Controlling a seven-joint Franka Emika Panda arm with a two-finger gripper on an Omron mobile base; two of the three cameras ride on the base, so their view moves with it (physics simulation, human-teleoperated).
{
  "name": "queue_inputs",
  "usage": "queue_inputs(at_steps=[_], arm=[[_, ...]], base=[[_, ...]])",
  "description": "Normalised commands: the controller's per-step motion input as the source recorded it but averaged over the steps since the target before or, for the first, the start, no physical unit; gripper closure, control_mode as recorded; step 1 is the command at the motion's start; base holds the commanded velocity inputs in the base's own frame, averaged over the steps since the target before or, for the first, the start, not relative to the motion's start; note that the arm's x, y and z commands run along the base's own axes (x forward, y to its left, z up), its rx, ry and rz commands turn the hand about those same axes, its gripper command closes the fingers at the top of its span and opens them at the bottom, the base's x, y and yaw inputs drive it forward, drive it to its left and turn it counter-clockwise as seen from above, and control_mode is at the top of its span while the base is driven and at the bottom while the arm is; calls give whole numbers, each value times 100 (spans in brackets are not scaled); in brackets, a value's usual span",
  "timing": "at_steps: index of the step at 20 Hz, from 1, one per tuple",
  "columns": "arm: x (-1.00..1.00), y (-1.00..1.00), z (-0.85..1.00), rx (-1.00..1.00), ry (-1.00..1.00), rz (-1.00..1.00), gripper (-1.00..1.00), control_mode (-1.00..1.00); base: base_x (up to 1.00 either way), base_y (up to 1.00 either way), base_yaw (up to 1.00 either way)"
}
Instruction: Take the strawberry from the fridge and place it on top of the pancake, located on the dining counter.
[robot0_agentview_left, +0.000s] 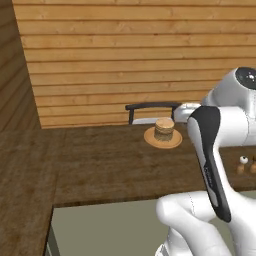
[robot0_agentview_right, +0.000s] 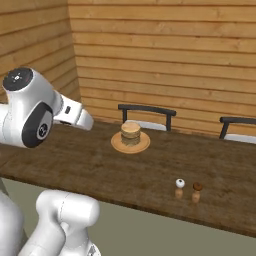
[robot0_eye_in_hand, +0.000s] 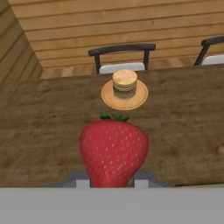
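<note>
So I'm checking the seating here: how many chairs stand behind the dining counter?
2. One chair stands right behind the pancake; a second chair is further right, cut by the picture edge. Others may sit beyond the frame.

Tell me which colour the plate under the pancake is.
Tan-orange plate, clearest in the hand view.

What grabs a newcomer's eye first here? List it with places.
The big red strawberry fills the foreground of the hand view, held in the gripper. Beyond it, the pancake stack sits on its round plate near the far edge of the dining counter, with a dark chair behind. Two small shakers stand toward the counter's right.
</note>
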Motion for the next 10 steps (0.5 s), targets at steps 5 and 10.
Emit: queue_inputs(at_steps=[5, 10], arm=[[100, -29, -62, 0, 0, 0, 100, -100], [100, -22, -20, 0, 8, 0, 100, -100]], base=[[0, 0, 0], [0, 0, 0]])
